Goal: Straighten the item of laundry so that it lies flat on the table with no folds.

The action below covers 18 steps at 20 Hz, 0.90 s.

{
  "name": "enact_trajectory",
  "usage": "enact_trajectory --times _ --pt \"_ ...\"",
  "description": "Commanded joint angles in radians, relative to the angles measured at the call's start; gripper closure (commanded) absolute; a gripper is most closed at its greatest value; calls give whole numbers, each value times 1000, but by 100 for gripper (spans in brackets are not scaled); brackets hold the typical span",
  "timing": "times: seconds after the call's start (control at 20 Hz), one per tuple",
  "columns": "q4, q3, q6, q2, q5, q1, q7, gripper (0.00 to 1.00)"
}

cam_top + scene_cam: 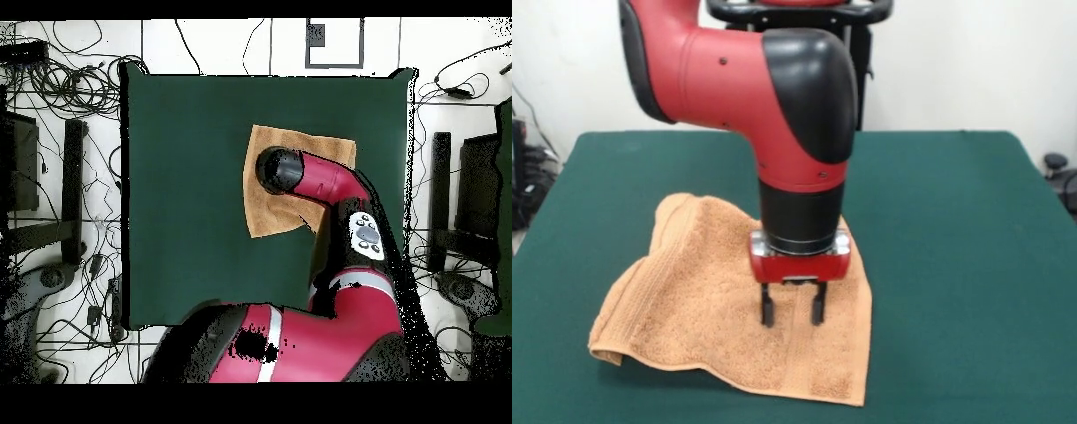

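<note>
The orange-tan towel lies on the green table, rumpled, with its near-left corner curled under and a ridge at its far-left edge. My gripper hangs straight down over the towel's right half, its two black fingers apart and open, tips just above or touching the cloth, with nothing between them. In the overhead view the towel shows at the table's middle, partly hidden under my arm; the gripper itself is hidden there.
My red and black arm reaches from the base over the towel's right part. Cables and stands lie on the floor around the table, off its edges.
</note>
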Motion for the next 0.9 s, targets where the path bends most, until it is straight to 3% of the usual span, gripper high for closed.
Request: enact_trajectory --times 0.05,0.9 --pt "83 133 -45 23 63 72 248 0" --pt "95 120 -12 7 110 93 221 0"
